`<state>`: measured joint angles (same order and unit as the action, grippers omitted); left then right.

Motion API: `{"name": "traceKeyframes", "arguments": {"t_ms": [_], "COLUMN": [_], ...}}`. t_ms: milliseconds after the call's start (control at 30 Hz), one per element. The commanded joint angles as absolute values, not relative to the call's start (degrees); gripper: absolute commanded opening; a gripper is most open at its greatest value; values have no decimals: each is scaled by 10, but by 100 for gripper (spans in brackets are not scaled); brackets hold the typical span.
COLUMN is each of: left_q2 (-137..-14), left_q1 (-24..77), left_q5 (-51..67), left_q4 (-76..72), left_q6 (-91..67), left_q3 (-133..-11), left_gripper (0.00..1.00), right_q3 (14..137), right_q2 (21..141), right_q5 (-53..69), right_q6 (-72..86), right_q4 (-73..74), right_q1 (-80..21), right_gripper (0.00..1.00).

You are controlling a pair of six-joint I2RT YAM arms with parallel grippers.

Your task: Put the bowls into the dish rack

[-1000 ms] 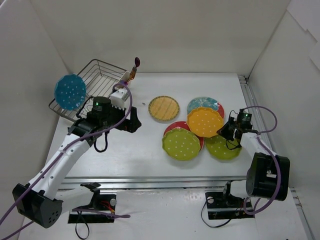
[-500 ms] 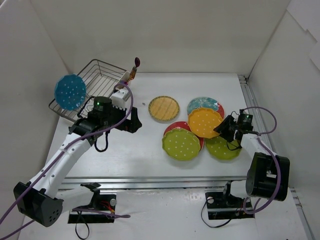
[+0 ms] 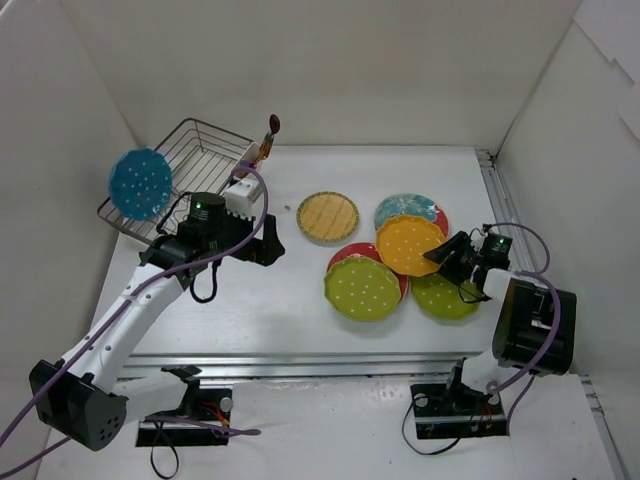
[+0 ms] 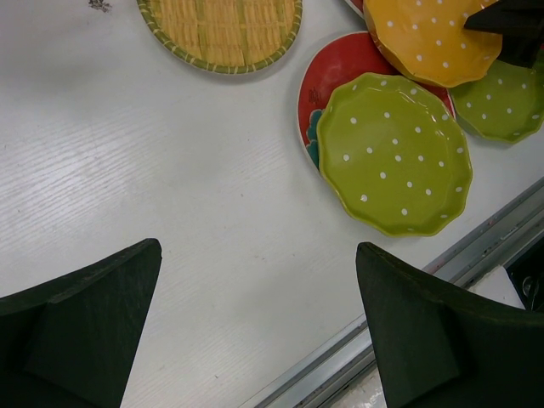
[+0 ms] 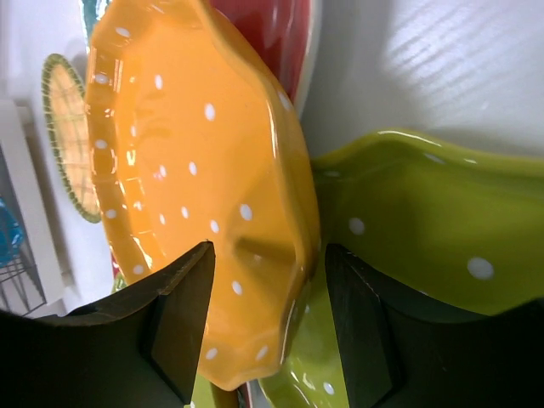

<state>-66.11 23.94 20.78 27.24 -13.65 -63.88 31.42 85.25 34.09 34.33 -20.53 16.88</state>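
Observation:
The dish rack [image 3: 200,160] stands at the back left, and a blue dotted bowl [image 3: 140,184] stands on edge at its left side. My left gripper [image 3: 268,245] [image 4: 257,249] is open above bare table, just right of the rack, with nothing in it. A tan woven bowl [image 3: 327,216] [image 4: 221,25] lies clear of the others; a red-and-teal bowl [image 3: 408,206], an orange bowl [image 3: 410,244] [image 5: 187,170] and two green bowls [image 3: 363,287] [image 3: 443,297] lie overlapping at centre right. A red bowl [image 4: 336,72] lies under the left green one. My right gripper [image 3: 447,255] [image 5: 268,251] is open and straddles the orange bowl's right rim without touching it.
A white utensil cup [image 3: 240,192] holding a spoon sits on the rack's far right corner. A metal rail [image 3: 330,345] runs along the table's front edge. White walls close in the left, back and right sides.
My right gripper has opened from shut and its jaws now stand either side of the orange bowl's rim. The left arm has hardly moved.

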Motion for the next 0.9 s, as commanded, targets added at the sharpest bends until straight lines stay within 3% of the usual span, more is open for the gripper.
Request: {"name": "traceKeyframes", "arguments": {"t_ms": [0,467,733,867], "left_q2": [-657,-654,-652,-650], "left_q1": [238,238,238,238], "left_q5": [215,215,217,216], "left_q4": [253,254,252,252], "left_q6": [-127,-127,-127,-130], "left_q3": [-647,-648,-645,-644], "left_gripper": [93,94,93,93], "right_q3": [296,288,291,290], "right_q2": [878,915,913,886], "right_q5": [375,403,408,424], "right_q6": [363,384,387,391], "right_q4": [-270,-327,-336,-335], "right_q1": [176,181,181,185], "right_gripper": [52,49,12,1]}}
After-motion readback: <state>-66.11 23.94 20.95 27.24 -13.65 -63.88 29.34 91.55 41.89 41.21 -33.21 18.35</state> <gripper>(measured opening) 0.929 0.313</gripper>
